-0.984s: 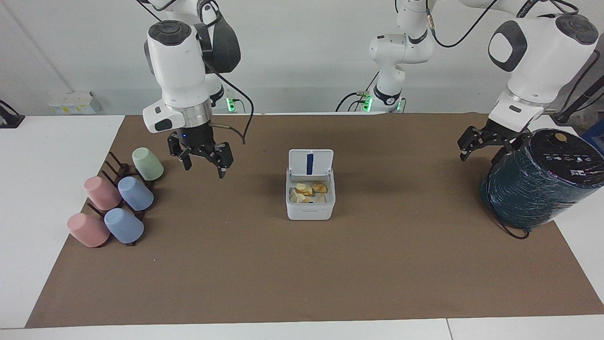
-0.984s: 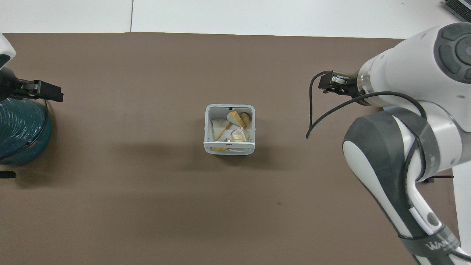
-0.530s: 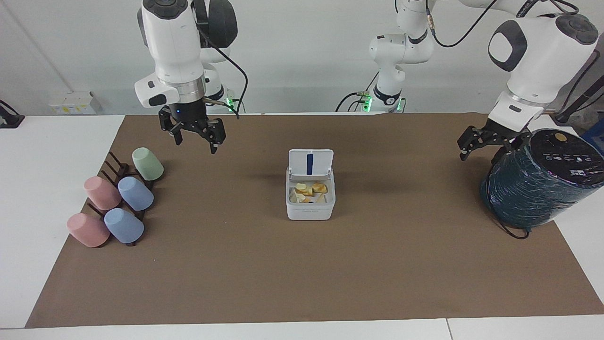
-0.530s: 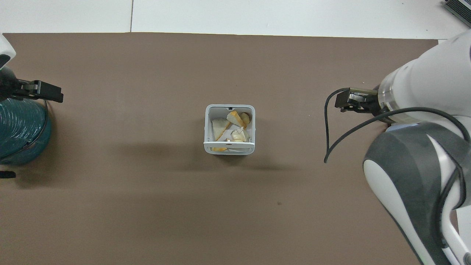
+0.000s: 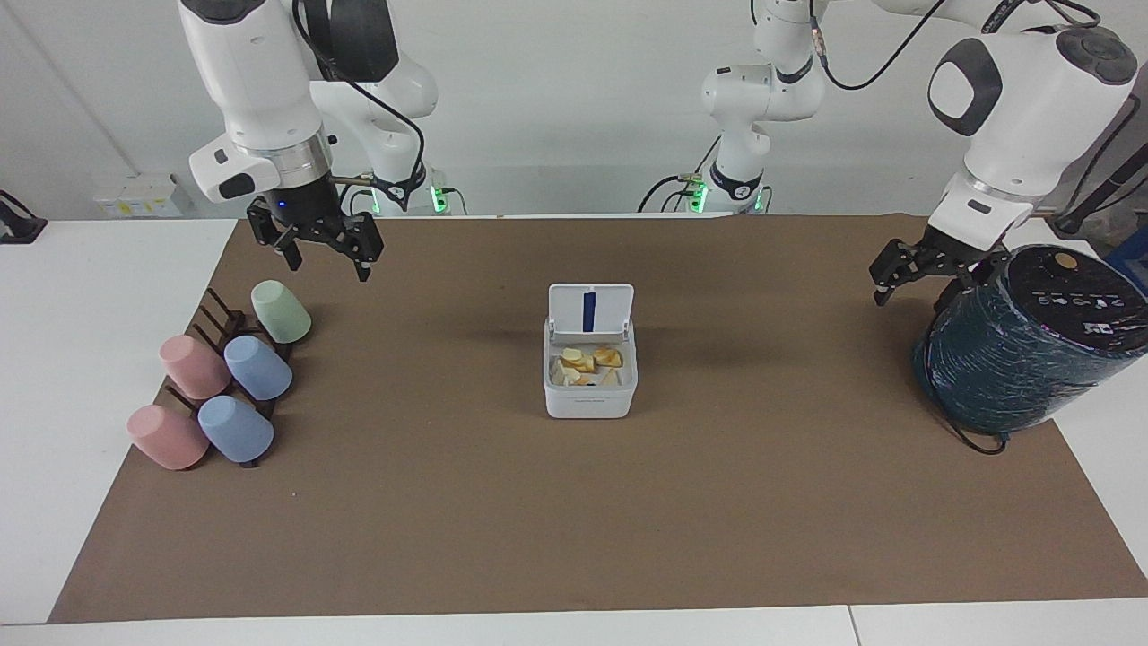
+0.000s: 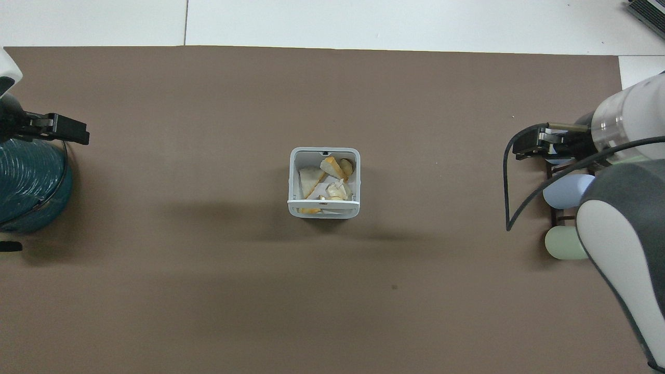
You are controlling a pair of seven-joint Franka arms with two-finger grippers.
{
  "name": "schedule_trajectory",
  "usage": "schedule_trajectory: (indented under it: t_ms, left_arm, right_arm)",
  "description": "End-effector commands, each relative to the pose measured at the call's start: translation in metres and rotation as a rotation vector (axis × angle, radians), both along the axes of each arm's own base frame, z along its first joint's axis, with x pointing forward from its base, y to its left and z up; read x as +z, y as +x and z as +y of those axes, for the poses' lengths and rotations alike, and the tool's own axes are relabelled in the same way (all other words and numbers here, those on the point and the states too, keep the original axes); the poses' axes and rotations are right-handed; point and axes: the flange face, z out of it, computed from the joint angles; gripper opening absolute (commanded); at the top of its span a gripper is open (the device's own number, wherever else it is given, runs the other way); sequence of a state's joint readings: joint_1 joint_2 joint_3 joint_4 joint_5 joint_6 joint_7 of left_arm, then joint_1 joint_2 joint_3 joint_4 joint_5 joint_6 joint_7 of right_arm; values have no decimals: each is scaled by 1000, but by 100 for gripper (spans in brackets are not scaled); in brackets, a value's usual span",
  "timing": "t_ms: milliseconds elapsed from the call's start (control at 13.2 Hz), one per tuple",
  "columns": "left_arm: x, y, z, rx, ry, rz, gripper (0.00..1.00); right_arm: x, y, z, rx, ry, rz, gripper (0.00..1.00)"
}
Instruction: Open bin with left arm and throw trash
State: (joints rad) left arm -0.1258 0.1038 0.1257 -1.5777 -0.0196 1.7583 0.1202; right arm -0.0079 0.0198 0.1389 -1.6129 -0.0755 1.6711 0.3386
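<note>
Facing view: bin (image 5: 589,395) lid up, trash (image 5: 587,363) inside, well apart from both spread hands: left hand (image 5: 924,274), right hand (image 5: 327,256).

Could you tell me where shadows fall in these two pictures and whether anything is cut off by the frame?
Facing view: the bin casts soft shadow bands across the brown mat. Overhead view: the same faint bands flank the bin; the teal cylinder is cropped at the edge, and the right arm hides some cups.
</note>
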Motion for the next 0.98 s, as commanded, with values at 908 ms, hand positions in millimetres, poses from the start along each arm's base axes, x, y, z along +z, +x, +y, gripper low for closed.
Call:
schedule_trajectory:
  t_ms: [908]
  left_arm:
    - [2,-10,1,14,-12,0,100]
  right_arm:
    - [-4,-11,-49,76,21,60,100]
